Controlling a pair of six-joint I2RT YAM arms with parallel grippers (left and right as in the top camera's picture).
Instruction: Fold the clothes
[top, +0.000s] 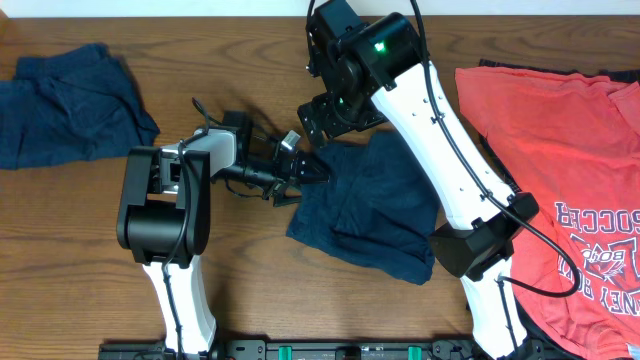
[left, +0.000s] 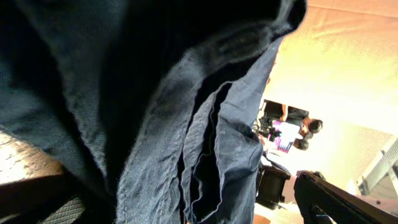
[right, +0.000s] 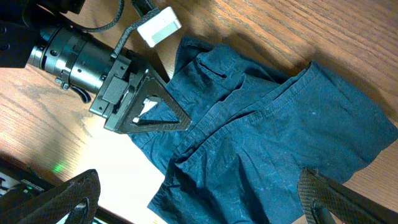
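A crumpled navy garment lies mid-table on the wood-grain table (top: 250, 290), its cotton soft and creased, with stitched hems. The left gripper (right: 152, 115), jaws apart, sits at the garment's left edge with its black triangular finger over the cloth. The right gripper (right: 199, 180) hovers above the garment, fingers spread wide.

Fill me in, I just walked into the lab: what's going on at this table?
Two robot arms are working on a crumpled navy garment in the middle of the table. The left gripper is at the garment's left edge and the right gripper is above its top edge. Both are open, and neither seems to have hold of the fabric. Another navy garment lies bunched at the far left, and a coral-red printed T-shirt lies spread at the right.
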